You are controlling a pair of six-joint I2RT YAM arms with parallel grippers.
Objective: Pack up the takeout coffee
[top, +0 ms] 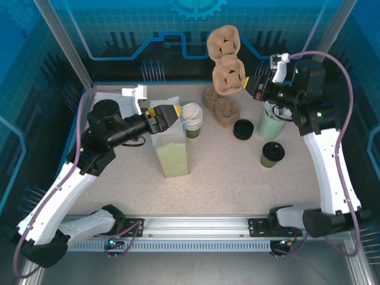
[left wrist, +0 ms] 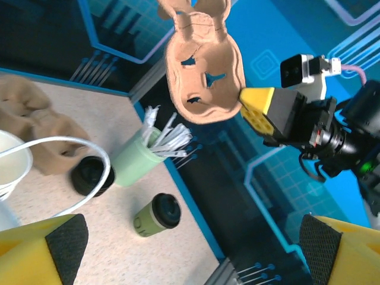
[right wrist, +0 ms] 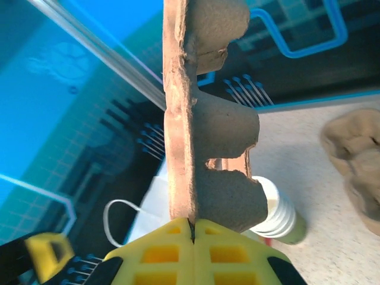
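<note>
The takeout coffee [top: 272, 154], a small olive-green cup with a dark lid, stands upright on the right side of the table, also seen in the left wrist view [left wrist: 155, 215]. My right gripper [top: 245, 83] is shut on the edge of a brown cardboard cup carrier [top: 225, 56] and holds it high over the back of the table, seen edge-on between its yellow fingers [right wrist: 193, 228]. My left gripper [top: 176, 111] is open in the air, high above a tall white and green paper bag [top: 172, 151]. Nothing lies between its fingers [left wrist: 193, 246].
A stack of green cups with white insides [top: 192, 120] stands just right of the bag. More cardboard carriers [top: 221, 108] lie at the back. A loose black lid [top: 243, 129] and a pale green cup of white sticks [top: 272, 123] sit behind the coffee.
</note>
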